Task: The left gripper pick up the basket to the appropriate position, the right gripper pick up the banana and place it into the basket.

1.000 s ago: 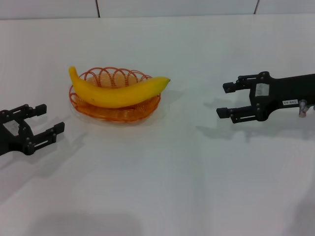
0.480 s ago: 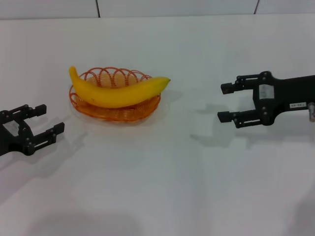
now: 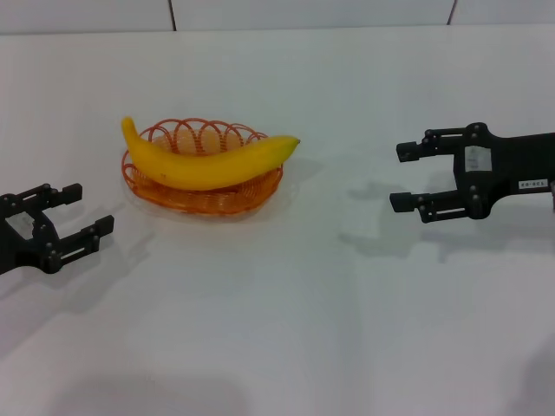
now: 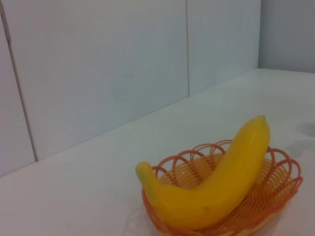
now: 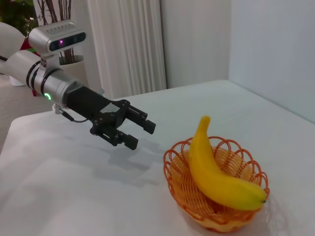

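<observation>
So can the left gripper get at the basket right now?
Probably yes. The left gripper is open and empty beside the basket, with only bare table between them; the banana lies across the basket's top, leaving the near rim exposed.

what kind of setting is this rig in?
Probably an indoor lab or office demo room: a plain white table against pale wall panels, with floor-length curtains and a potted plant behind the left claw.
</observation>
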Motion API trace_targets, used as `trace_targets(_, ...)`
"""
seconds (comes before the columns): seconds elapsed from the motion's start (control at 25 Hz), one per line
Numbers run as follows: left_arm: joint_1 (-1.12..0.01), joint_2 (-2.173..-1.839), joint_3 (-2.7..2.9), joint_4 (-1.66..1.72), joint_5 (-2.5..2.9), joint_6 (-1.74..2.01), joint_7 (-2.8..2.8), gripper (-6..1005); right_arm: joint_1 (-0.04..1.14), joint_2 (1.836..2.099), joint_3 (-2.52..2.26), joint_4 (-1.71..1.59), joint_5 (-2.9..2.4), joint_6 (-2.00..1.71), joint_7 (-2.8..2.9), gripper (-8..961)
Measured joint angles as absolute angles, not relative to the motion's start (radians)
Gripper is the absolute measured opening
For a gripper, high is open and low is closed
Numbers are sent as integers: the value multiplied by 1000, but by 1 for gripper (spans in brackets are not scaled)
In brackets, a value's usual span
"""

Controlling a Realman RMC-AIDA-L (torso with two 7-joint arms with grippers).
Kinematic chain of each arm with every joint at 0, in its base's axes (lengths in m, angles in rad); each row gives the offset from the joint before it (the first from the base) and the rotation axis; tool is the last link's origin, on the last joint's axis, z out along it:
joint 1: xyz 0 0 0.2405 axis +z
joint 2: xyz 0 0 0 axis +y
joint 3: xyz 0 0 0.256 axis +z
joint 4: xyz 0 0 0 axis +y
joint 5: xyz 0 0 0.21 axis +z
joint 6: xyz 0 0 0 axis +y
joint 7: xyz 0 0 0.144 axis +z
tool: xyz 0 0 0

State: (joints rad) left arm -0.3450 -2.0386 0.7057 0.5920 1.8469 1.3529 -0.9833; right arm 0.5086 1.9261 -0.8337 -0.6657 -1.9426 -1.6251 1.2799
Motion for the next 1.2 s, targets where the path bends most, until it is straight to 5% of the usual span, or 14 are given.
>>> trace_targets(1.2,-345,-2038,706,592,1847,1353,-983,677,504,1925,-831,-666,-2028,-1609,1289,768)
